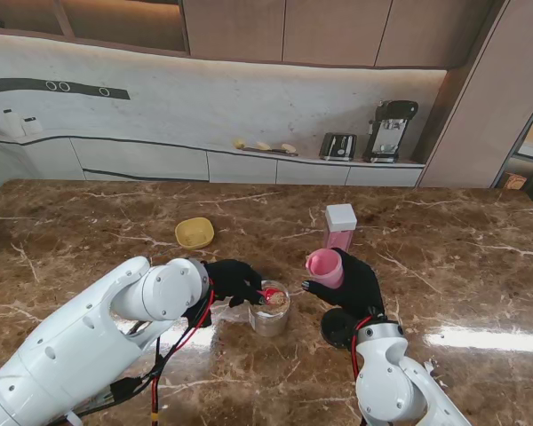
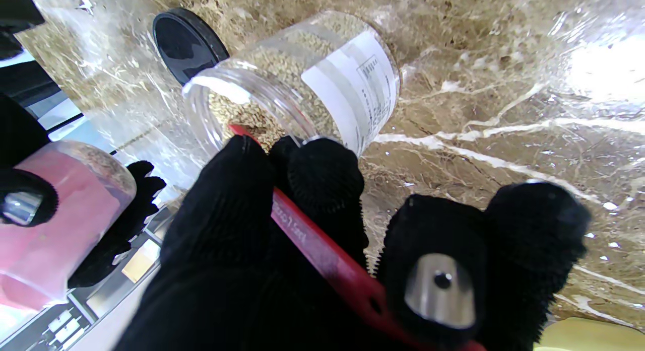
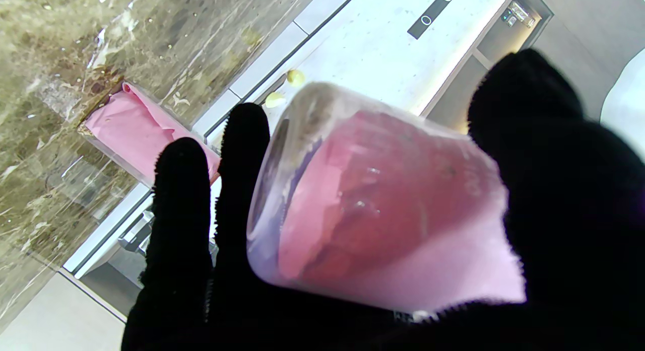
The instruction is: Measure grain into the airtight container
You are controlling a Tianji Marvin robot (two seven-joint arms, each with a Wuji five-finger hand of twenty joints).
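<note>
- L hand grips red scoop — tip inside grain jar.
- R hand holds pink container off the table, just right of jar.
- Black lid beside jar.

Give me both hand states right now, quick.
Left hand: shut on the red scoop, its tip in the grain jar.
Right hand: shut on the pink container, lifted off the table.

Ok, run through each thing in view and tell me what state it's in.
Grain jar: open, partly full.
Black lid: off, on the table.
Red scoop: held, tip in the jar.
Pink container: open, held off the table.
Left hand: gripping scoop.
Right hand: gripping container.
</note>
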